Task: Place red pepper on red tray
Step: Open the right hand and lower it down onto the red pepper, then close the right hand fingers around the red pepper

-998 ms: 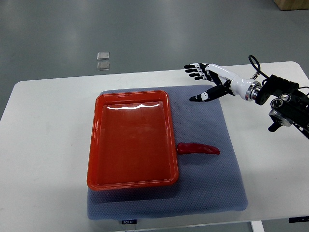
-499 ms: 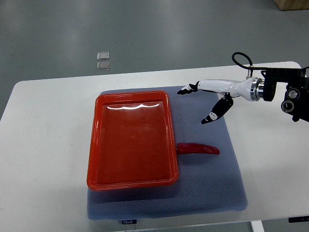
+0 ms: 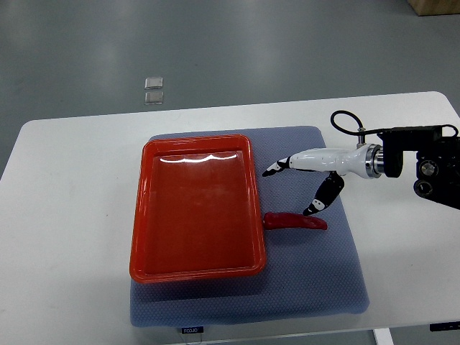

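right hand point(image 3: 305, 180) is held released, fingers point(image 3: 276, 168) spread, just above the red pepper point(image 3: 295, 221); nothing is grasped. pepper is laid on the grey mat point(image 3: 316, 280), touching the red tray point(image 3: 195, 267) right rim.

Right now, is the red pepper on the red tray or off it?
Off. The red pepper lies on the blue mat beside the red tray, which looks empty; the right hand hovers above, fingers open.
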Available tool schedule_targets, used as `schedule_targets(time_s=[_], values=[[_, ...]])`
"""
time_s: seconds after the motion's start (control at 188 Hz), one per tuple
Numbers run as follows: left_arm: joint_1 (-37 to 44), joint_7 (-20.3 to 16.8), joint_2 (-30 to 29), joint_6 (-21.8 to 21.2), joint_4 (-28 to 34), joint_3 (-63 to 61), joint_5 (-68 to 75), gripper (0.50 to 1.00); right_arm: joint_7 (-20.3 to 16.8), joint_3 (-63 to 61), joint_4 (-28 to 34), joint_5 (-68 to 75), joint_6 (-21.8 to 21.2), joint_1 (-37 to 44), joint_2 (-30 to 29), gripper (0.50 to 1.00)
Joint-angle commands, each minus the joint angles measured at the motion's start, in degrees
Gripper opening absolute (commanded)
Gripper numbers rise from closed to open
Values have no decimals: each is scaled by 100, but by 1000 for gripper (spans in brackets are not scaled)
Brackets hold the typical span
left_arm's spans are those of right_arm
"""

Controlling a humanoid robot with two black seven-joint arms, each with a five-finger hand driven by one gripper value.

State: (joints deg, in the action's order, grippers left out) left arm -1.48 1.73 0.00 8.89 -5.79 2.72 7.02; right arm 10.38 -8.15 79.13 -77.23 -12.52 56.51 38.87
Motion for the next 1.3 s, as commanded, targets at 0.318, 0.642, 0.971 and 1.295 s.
schedule_targets(time_s=[0.318, 0.642, 0.971, 1.295], values=[[-2, 3, 0, -1, -9, 0, 1, 1000, -423, -29, 23, 76, 461, -457, -55, 913], [-2, 3, 0, -1, -1, 0, 1, 1000, -405, -20, 146, 85, 417, -563, -55, 913], [-2, 3, 0, -1, -1, 0, 1, 1000, -423, -3, 85, 24, 479, -694, -275, 909], [-2, 2, 0, -1, -1, 0, 1, 1000, -475, 6, -152, -20, 760, -818, -380, 842]])
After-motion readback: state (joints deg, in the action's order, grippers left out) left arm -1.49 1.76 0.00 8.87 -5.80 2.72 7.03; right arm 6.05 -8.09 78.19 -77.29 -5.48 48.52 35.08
